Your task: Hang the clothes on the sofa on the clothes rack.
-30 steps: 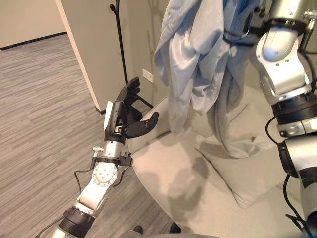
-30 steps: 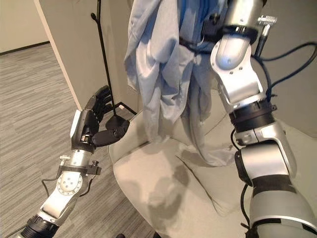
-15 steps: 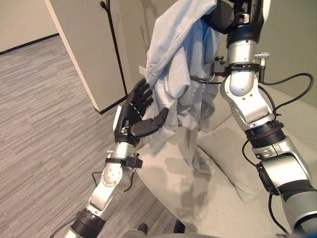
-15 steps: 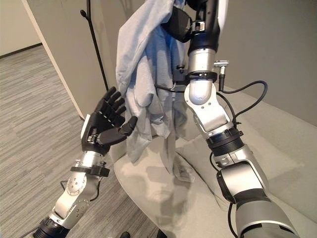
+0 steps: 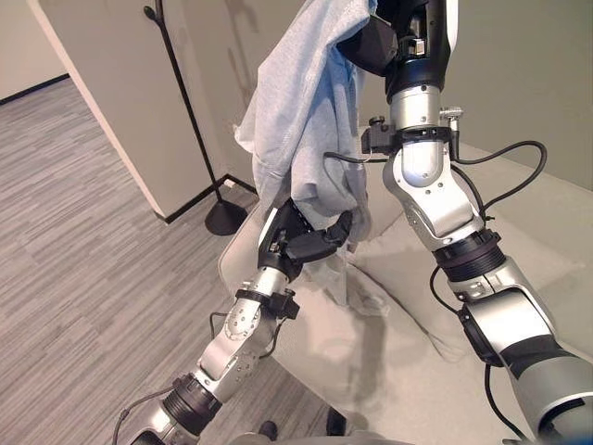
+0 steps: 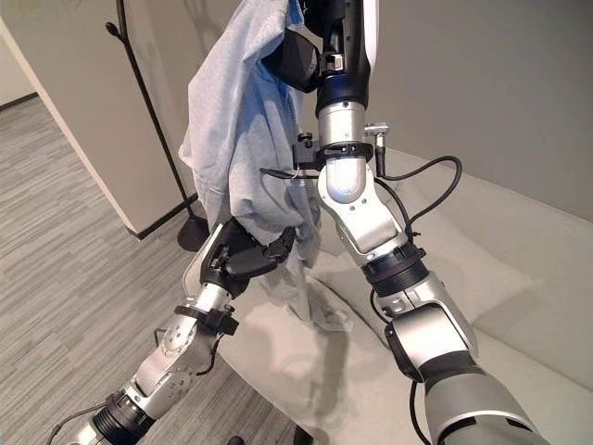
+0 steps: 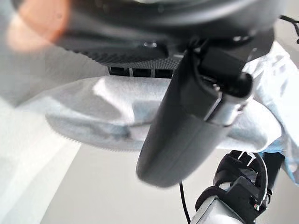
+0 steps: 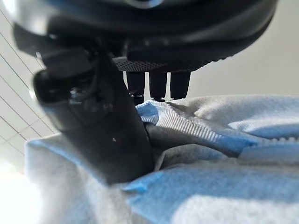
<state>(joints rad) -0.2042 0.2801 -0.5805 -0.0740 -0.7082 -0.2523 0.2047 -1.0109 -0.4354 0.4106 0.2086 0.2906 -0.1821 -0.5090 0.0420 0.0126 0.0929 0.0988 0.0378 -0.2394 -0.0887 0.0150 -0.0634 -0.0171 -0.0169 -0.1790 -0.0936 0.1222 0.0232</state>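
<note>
A light blue garment (image 5: 306, 111) hangs in folds above the beige sofa (image 5: 389, 352). My right hand (image 5: 375, 42) is raised high and shut on the garment's top edge; in the right wrist view its thumb (image 8: 93, 121) pins the blue cloth (image 8: 210, 140) against the fingers. Lower down, my left hand (image 6: 243, 255) is still open around the garment's lower folds. The left wrist view shows that hand's thumb (image 7: 187, 116) apart from the fingers, with the pale cloth (image 7: 93, 107) between them. The black clothes rack (image 5: 181, 102) stands to the left of the garment, its round base (image 5: 225, 218) on the floor by the sofa's end.
A beige wall corner (image 5: 120, 102) stands just behind the rack. Grey plank floor (image 5: 83, 278) spreads out to the left. A sofa cushion (image 5: 408, 269) lies under the hanging cloth, and a plain wall (image 6: 500, 93) rises behind the sofa.
My left hand, open beside the garment earlier, has moved in under it and is starting to close on the lower folds. The camera has shifted, and the rack now shows further left of the garment.
</note>
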